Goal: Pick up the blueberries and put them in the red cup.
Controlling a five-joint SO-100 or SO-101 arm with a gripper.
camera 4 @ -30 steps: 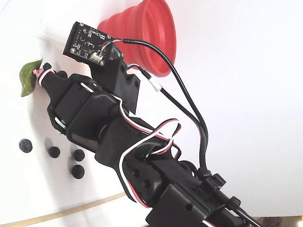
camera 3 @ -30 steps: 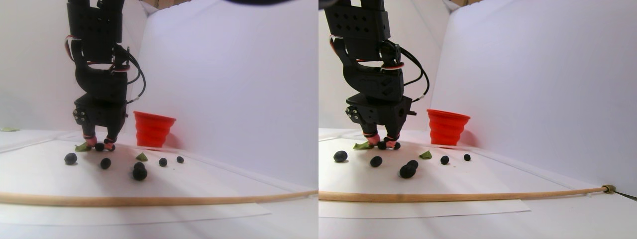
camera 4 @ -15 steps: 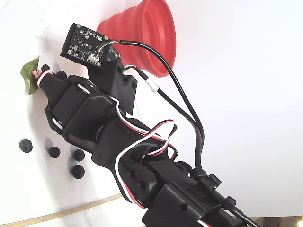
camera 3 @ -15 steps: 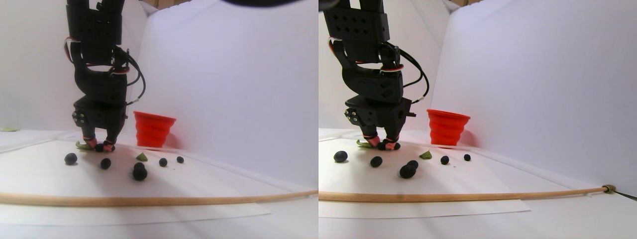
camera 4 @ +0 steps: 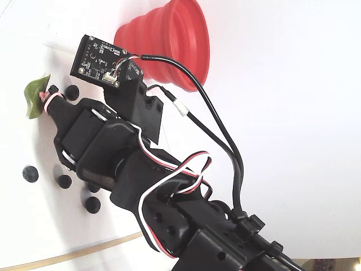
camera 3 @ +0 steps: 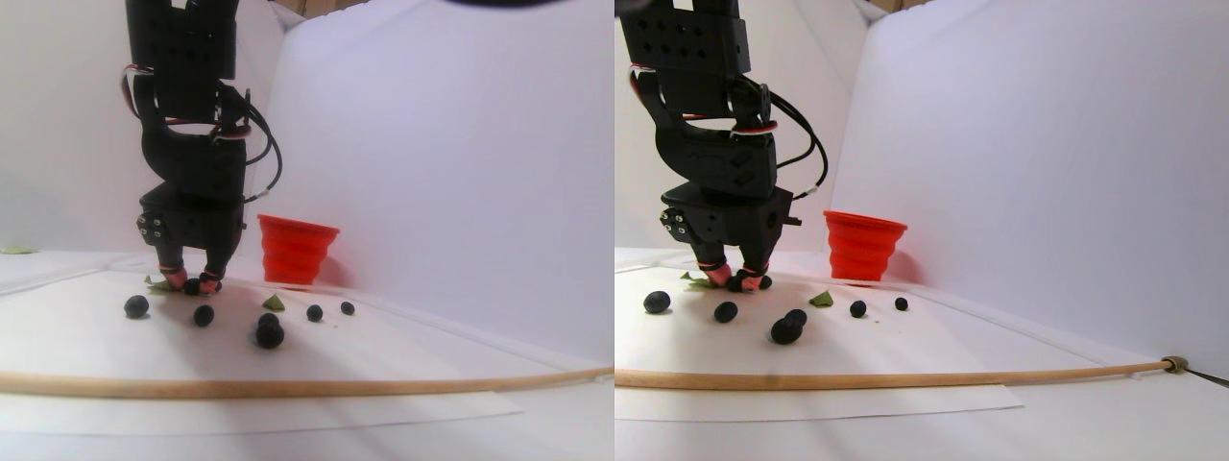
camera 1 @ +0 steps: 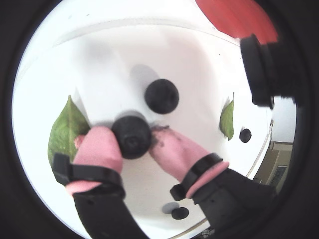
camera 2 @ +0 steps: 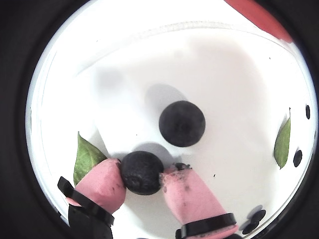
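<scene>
A wrist view showed the claw [camera 1: 139,144] pinched shut on a berry [camera 1: 131,137] beside a leaf [camera 1: 67,128]. The berry looked ready to lift toward the red cup [camera 3: 296,248], where the rest must follow.

In a wrist view, one berry [camera 2: 141,172] sits between the gripper's [camera 2: 143,179] fingertips, touching both, with a second berry [camera 2: 182,123] just beside it at one o'clock. A leaf [camera 2: 86,156] lies at nine o'clock under the left fingertip, another leaf [camera 2: 282,141] far off at three o'clock, and the cup [camera 2: 259,19] at one o'clock at the rim of the view.
</scene>
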